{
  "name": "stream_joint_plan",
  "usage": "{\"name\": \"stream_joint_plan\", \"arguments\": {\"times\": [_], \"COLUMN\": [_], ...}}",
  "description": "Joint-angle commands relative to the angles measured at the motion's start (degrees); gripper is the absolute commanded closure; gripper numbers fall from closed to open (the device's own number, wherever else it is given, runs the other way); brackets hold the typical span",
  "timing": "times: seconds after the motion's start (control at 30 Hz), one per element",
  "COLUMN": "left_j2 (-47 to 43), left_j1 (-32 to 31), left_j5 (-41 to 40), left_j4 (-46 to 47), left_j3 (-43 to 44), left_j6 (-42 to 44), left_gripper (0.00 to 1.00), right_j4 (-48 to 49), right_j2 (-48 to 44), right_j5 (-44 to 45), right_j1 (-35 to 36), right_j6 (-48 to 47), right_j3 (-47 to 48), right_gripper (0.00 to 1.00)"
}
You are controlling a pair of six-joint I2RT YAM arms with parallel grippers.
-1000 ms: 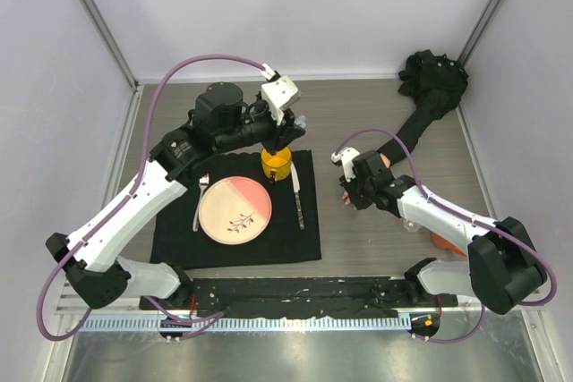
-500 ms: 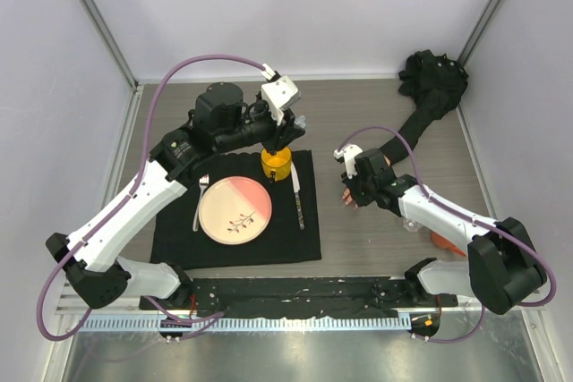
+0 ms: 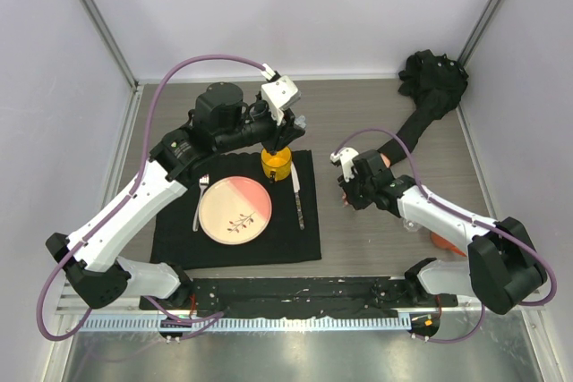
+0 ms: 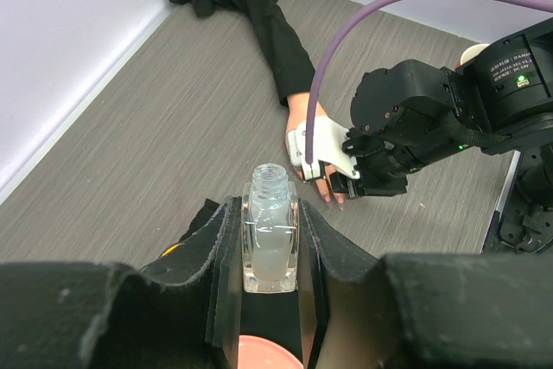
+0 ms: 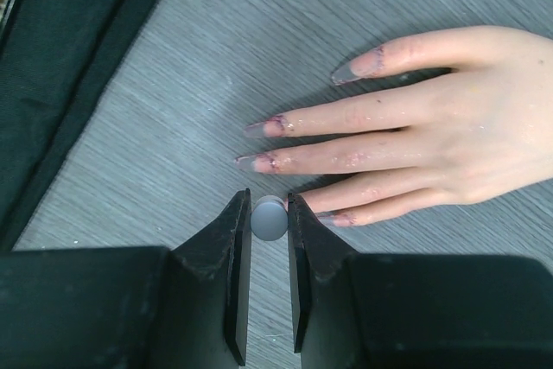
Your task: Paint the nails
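- The mannequin hand (image 5: 467, 144) lies flat on the grey wood-grain tabletop (image 3: 358, 114), in the right half of the scene, with its fingers spread and pointing left.
- Its black sleeve (image 3: 421, 118) runs away from it to a crumpled heap in the far right corner.
- The nails (image 5: 257, 162) are long and pointed, with smears of purple-grey at their bases and tiny wet specks along the fingers.
- The right gripper (image 5: 269, 213) sits low over the fingertips. It is pinched on a small round grey cap (image 5: 269, 220), just beside the tip of the nearest finger. Whether the cap touches that finger cannot be told.
- The left gripper (image 4: 270, 213) is held up over the far edge of a black mat (image 3: 179, 239) on the left. It is clamped on the sides of a small clear bottle (image 4: 270, 252), which stands upright with its neck open.
- Below that gripper, a yellow cup (image 3: 277, 164) stands on the mat.
- On the mat, near the cup, lies a round pink and cream plate (image 3: 235, 207) with a twig pattern. A fork (image 3: 200, 199) lies on its left and a knife (image 3: 297, 199) on its right.
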Motion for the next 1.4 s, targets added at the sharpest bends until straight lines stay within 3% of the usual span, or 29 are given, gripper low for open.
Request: {"name": "stream_joint_plan", "arguments": {"times": [0.0, 0.9, 1.37], "left_j2": [-1.4, -1.0, -0.4], "left_j1": [-0.2, -0.2, -0.1], "left_j5": [-0.3, -0.3, -0.1], "left_j4": [1.8, 1.6, 1.7], "left_j3": [0.4, 1.1, 1.4], "left_j6": [0.6, 0.7, 0.8], "left_gripper": [1.00, 1.00, 1.00], "right_j4": [0.2, 2.5, 1.7], "right_j2": [-1.0, -1.0, -1.3], "right_j5": [-2.7, 5.6, 0.7], "right_j1": [0.6, -0.5, -0.4], "right_j6": [-0.2, 1.0, 0.4], "right_j3": [1.1, 0.2, 0.6], "right_gripper": [0.99, 0.99, 0.99]}}
